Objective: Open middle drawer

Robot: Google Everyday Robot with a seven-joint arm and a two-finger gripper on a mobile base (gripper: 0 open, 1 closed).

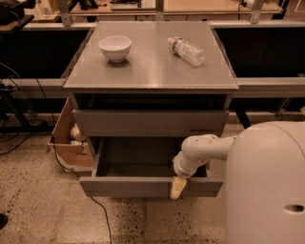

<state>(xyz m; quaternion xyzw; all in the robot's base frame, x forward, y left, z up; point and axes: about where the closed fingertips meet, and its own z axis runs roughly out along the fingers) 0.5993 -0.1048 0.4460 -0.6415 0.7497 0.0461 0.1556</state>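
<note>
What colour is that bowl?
The bowl is white, camera view; gripper at the front of the middle drawer.

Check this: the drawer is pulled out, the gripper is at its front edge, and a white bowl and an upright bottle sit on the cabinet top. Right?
Not quite. The camera view shows the bottle lying on its side, not upright. The drawer is pulled out, the gripper at its front edge, the bowl on the cabinet.

Speckled terrazzo floor [43, 209] spreads beneath a grey surface [152, 66]. An open cardboard box [66, 140] stands at its left, a black cable [106, 220] trails over the floor, and wooden benches [200, 6] run behind. The pincer [177, 188] hangs low, in front.
</note>
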